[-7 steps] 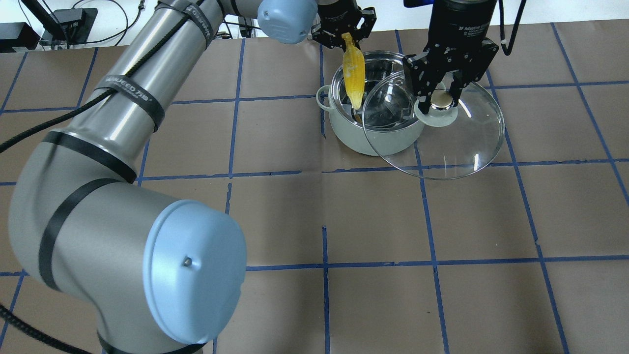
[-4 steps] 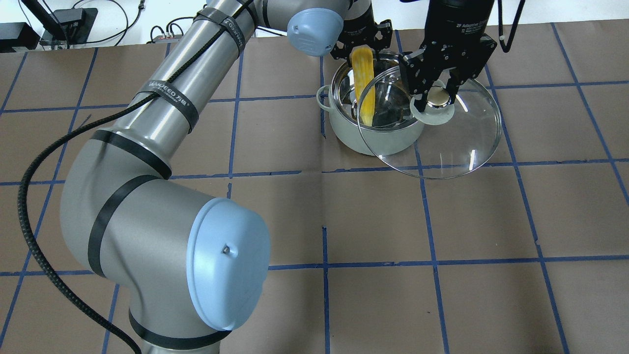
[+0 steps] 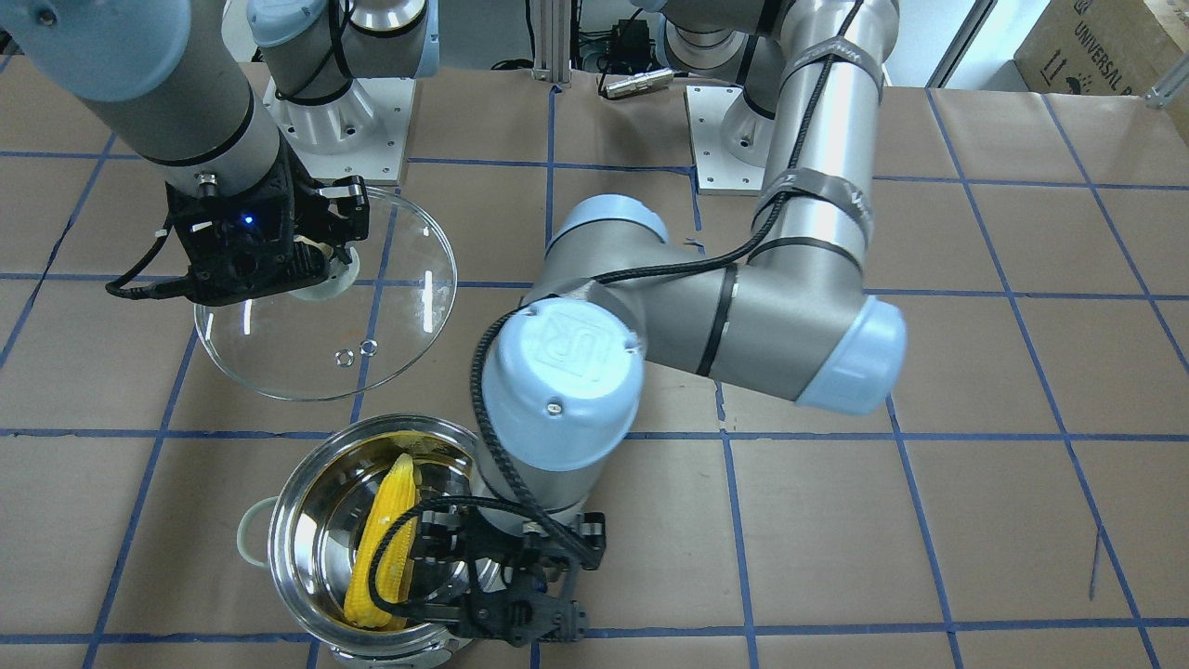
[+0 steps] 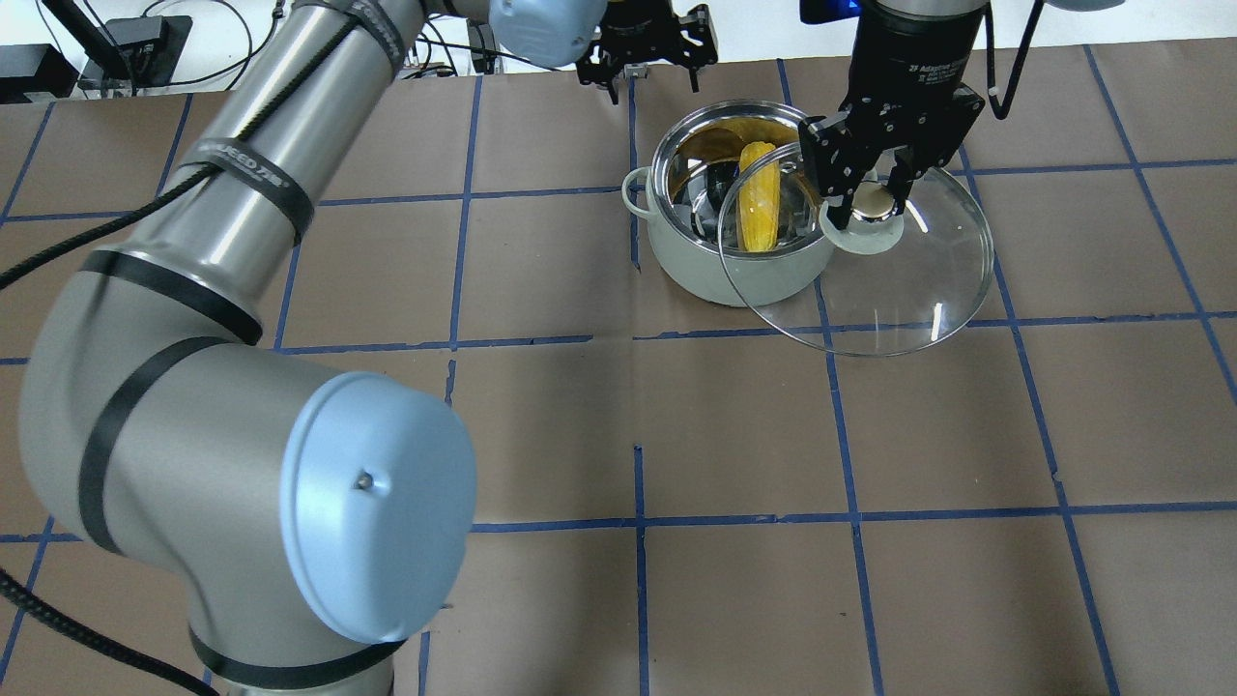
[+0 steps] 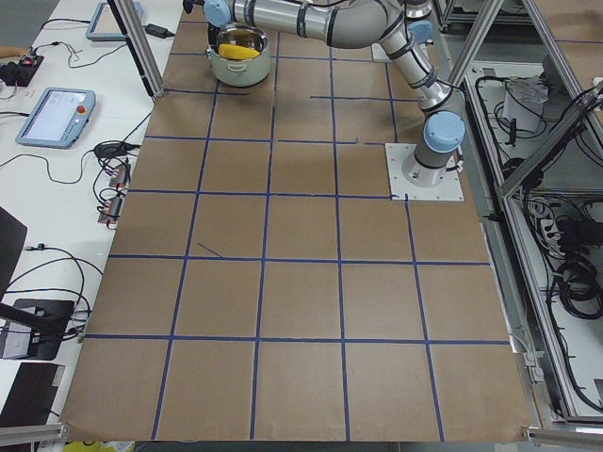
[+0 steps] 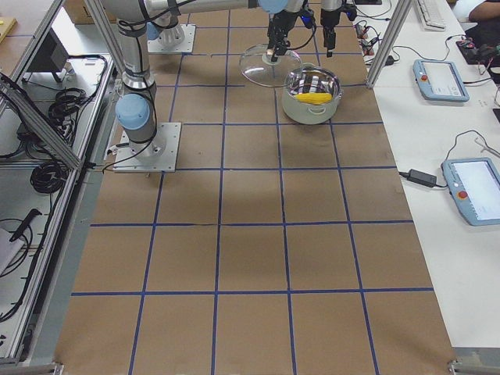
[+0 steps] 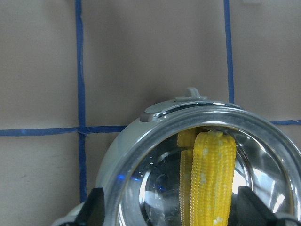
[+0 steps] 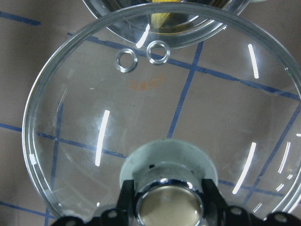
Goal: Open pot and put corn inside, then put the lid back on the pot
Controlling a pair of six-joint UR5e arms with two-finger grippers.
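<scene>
Corn is shown lying inside the pot, axis 12-to-6 in the overhead view, with the left gripper spread wide and empty at the pot's 11 o'clock and the lid, clamped in the right gripper, held raised just beside it at 3 o'clock.

Clear lid, fingers clamped on its knob, pot rim past vent rings
</scene>
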